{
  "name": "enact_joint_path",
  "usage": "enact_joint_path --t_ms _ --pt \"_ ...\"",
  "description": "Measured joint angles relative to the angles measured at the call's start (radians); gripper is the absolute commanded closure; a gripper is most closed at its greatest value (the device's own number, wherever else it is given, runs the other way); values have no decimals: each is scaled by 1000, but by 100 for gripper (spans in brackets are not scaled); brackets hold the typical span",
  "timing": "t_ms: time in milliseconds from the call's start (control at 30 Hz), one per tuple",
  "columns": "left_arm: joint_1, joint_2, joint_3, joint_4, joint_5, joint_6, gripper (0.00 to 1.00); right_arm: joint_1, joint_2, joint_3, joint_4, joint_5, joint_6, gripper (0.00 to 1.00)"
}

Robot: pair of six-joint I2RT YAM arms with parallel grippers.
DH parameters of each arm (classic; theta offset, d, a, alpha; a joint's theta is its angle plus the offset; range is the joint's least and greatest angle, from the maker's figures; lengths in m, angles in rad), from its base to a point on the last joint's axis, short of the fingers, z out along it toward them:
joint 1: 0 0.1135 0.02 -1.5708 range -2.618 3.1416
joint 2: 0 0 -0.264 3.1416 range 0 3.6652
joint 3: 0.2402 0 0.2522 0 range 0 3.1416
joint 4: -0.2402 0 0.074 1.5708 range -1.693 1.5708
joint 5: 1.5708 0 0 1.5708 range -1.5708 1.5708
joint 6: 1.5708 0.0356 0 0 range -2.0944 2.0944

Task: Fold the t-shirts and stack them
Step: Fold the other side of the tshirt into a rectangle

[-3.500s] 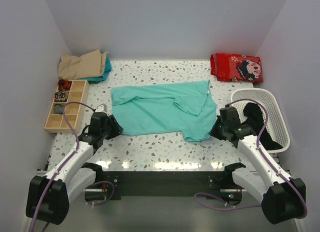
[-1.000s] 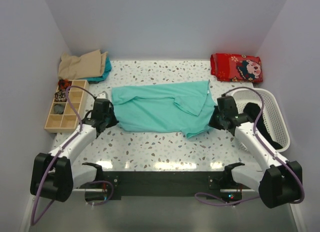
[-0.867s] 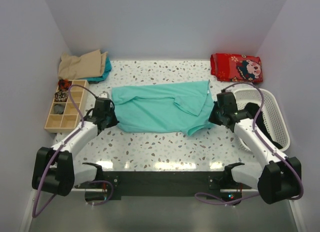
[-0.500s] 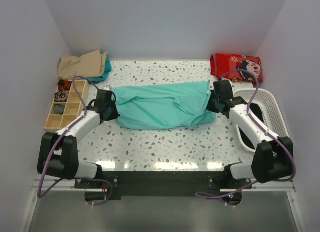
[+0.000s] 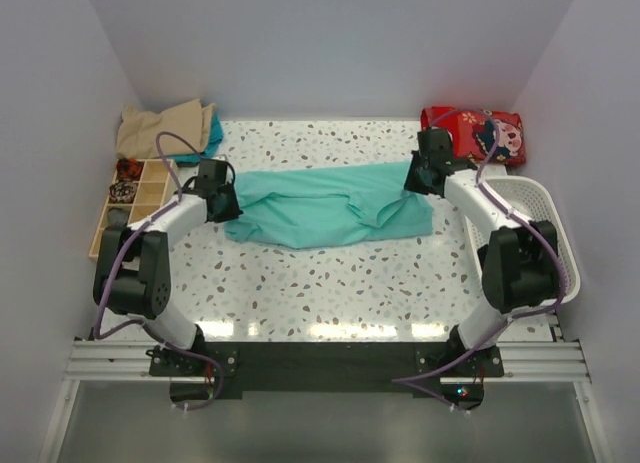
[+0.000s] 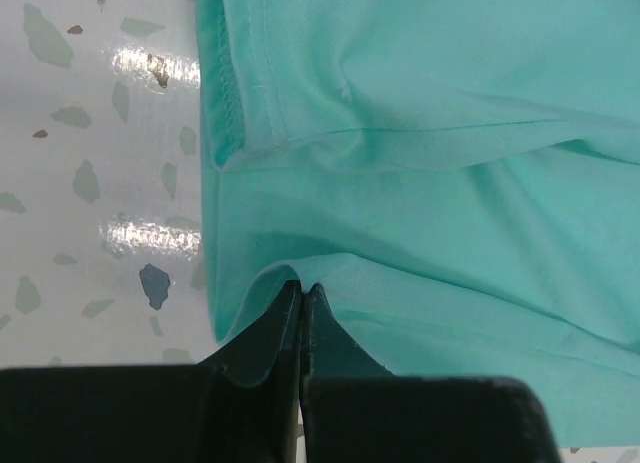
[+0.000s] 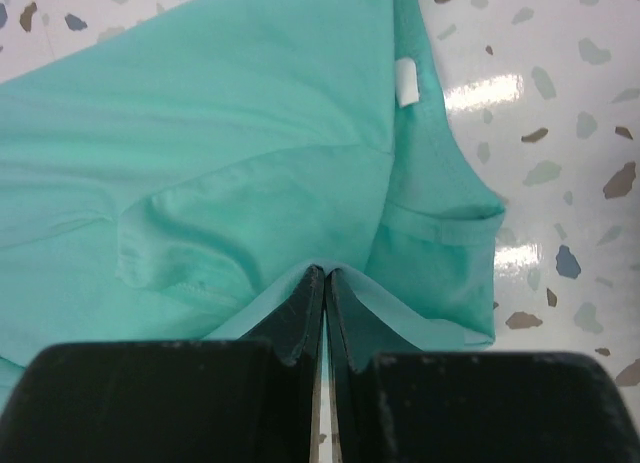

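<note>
The teal t-shirt (image 5: 325, 205) lies as a long band across the middle of the tabletop (image 5: 330, 283). One arm is at each short end. The left arm (image 5: 175, 218) has its jaws pressed together on a thin lip of the shirt (image 6: 450, 133), just inside the stitched hem (image 6: 210, 103). The rest of the cloth spreads ahead of the tips. The right arm (image 5: 465, 198) mirrors it: its jaws are clamped on a fold of the shirt (image 7: 250, 163), with a sleeve (image 7: 175, 243) just ahead and to one side of the tips and the white neck tag (image 7: 405, 81) farther ahead on the other side. I cannot tell whether each pinch takes one layer or two — the cloth bunches right at the tips.

Holding both ends at once looks meant to keep one long edge taut, so it travels as a straight line and does not sag in the middle.

Room is uneven. Behind the left jaws, the wooden tray (image 5: 100, 233) sits close beside the arm. Outboard of the right jaws, the white basket (image 5: 520, 183) and the red cloth (image 5: 500, 133) are both near, so sideways stretch is limited. Towards the arm bases there is a broad bare stretch — the easier way to draw back. The tan shirt (image 5: 160, 128) waits in the far corner on the left arm's side, well apart from both grips.
</note>
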Motion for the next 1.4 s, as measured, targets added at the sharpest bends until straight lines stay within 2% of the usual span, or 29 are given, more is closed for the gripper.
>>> enact_joint_path --t_ms 233,333,367,400,433,467,500,533,567,833,900,1100,1267,1400 --pt "33 80 55 -6 6 23 100 -18 133 156 3 -15 -21 97" --pt "50 111 78 -5 16 29 88 -24 193 206 6 -17 -27 96" --pt "54 124 89 -4 20 29 73 -25 216 225 5 -17 -29 95" --pt "56 136 98 -1 22 31 67 -27 240 243 5 -20 -31 92" --pt "60 153 111 2 28 28 59 -29 258 255 7 -23 -31 71" --pt "60 164 120 5 29 32 26 -31 279 268 7 -31 -34 61" --pt "61 179 131 6 32 33 0 -34 300 282 6 -39 -35 53" --pt "62 190 140 7 33 37 0 -37 321 295 6 -42 -39 45" --pt "63 197 146 8 36 35 0 -39 337 305 8 -44 -43 43" --pt "66 150 149 -6 2 29 0 -57 303 298 42 -53 -76 40" --pt "66 103 149 -4 12 30 0 -61 256 286 42 -79 -82 44" --pt "66 -9 135 56 191 37 0 -39 165 250 37 -196 -67 44" --pt "60 -9 42 123 376 29 0 51 138 117 21 -206 -52 46" --pt "29 10 -6 130 448 26 0 97 138 41 -6 -222 -41 47"
